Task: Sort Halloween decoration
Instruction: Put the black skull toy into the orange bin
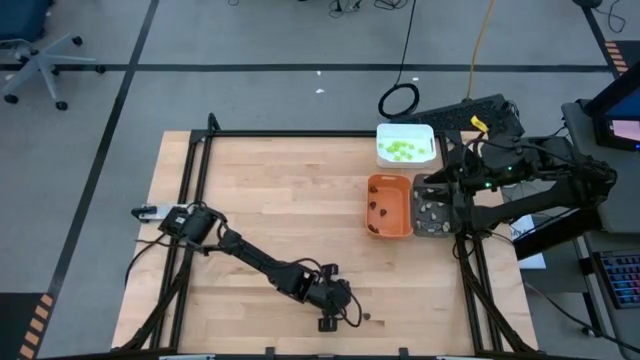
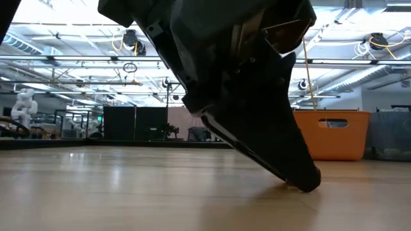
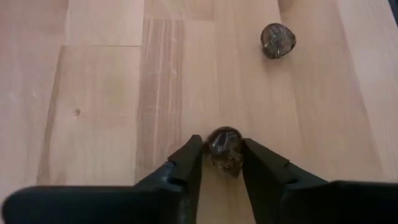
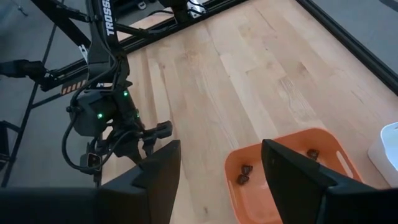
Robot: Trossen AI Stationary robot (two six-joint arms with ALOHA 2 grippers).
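At the near edge of the pale wooden table (image 1: 280, 210), the left gripper (image 3: 221, 163) is down at the surface, its two dark fingers (image 3: 186, 163) narrowed around a small dark brown rounded decoration piece (image 3: 225, 144) that sits between the tips and touches both. The low view shows the fingertip meeting the wood. A second dark brown piece (image 3: 278, 40) lies loose on the boards just beyond it; from above it shows as a speck (image 1: 366, 317) beside the gripper.

Farther back, near the table's right side, a rectangular orange plastic tray (image 1: 390, 225) holds a few dark brown pieces (image 4: 244, 173). Right beside it, a grey tray (image 1: 432, 190) carries pale beige-grey bits. Behind these stands a white tray (image 1: 405, 129) with lime-green pieces (image 1: 401, 151) inside.

The right gripper (image 4: 221, 171) hangs above the grey tray with its fingers partly open and holding nothing.
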